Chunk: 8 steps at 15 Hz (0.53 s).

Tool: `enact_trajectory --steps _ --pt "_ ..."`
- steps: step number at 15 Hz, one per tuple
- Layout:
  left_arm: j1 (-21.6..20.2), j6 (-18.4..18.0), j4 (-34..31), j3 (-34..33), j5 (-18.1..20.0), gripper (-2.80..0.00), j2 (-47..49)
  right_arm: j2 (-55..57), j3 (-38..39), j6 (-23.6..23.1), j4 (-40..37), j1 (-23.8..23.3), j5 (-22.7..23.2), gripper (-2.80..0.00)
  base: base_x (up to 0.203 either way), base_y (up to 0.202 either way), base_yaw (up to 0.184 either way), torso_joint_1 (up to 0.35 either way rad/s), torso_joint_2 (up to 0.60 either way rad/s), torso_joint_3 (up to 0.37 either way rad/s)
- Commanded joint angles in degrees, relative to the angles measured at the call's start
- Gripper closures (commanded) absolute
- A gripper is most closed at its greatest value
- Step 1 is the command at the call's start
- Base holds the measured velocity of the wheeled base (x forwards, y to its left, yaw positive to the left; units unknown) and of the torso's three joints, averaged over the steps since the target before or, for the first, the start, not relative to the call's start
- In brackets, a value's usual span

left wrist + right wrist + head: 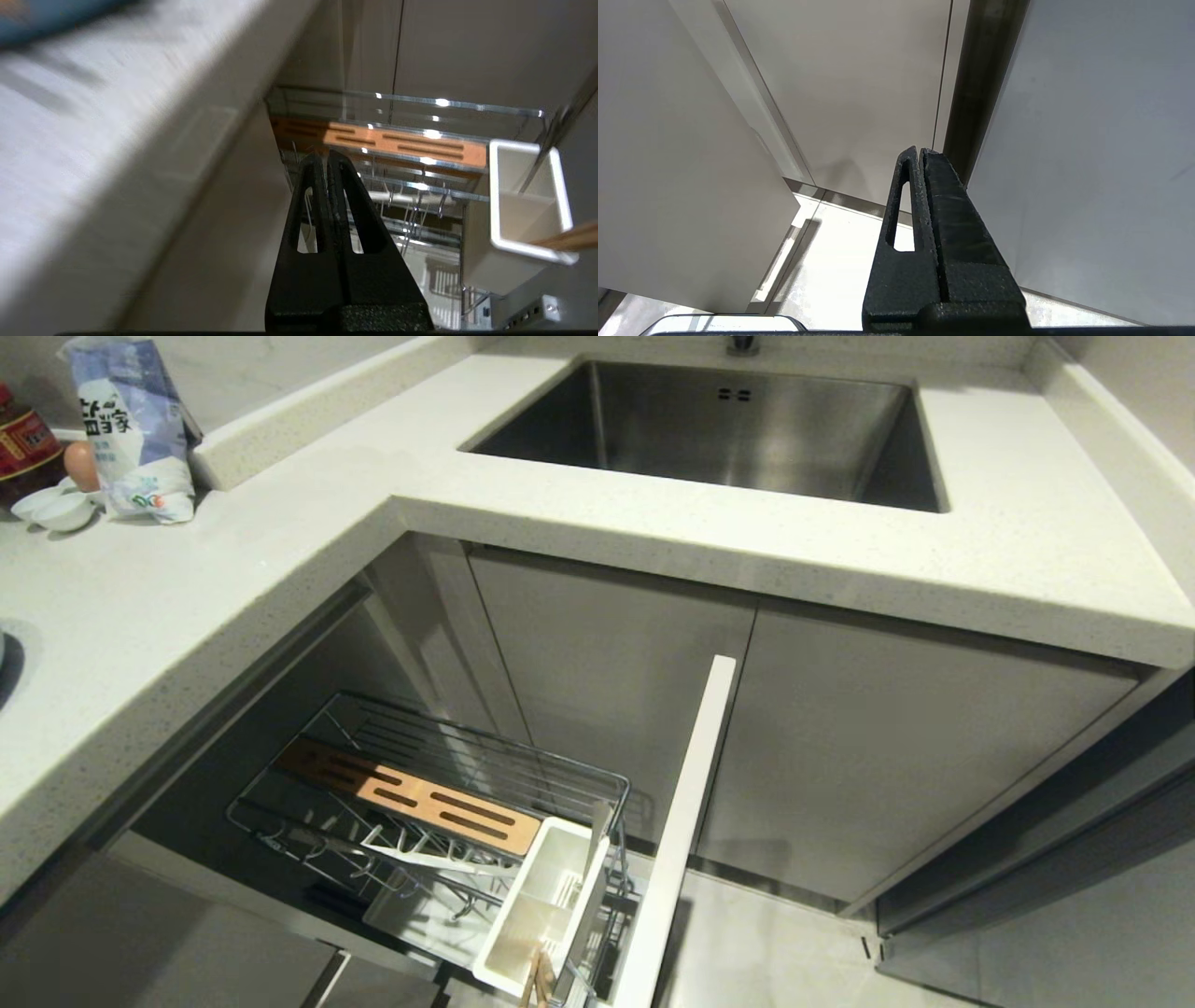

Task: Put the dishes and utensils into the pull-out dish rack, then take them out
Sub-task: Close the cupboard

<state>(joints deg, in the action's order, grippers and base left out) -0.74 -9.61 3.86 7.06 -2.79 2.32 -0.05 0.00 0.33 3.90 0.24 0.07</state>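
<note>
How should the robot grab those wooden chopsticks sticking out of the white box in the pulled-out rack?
Best to pinch the long thin light-wood chopsticks by the top ends that poke above the rim of the white plastic utensil caddy, coming from above and lifting straight up. They stand leaning inside the box, so only those tips are free. The left end effector, shut and empty, looks nearest.

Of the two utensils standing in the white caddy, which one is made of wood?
The chopsticks, light brown, stand in the end compartment of the white caddy, toward the bottom edge of the head view. The spoon is silver metal and leans inside the caddy's other end.
</note>
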Motion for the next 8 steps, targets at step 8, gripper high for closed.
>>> enact_trajectory --steps 8 --pt "0.38 3.20 -2.81 -7.77 4.69 0.00 -2.32 -0.04 1.29 0.02 0.05 0.02 0.01 0.00 0.000 0.000 0.000 0.000 0.00 0.000"
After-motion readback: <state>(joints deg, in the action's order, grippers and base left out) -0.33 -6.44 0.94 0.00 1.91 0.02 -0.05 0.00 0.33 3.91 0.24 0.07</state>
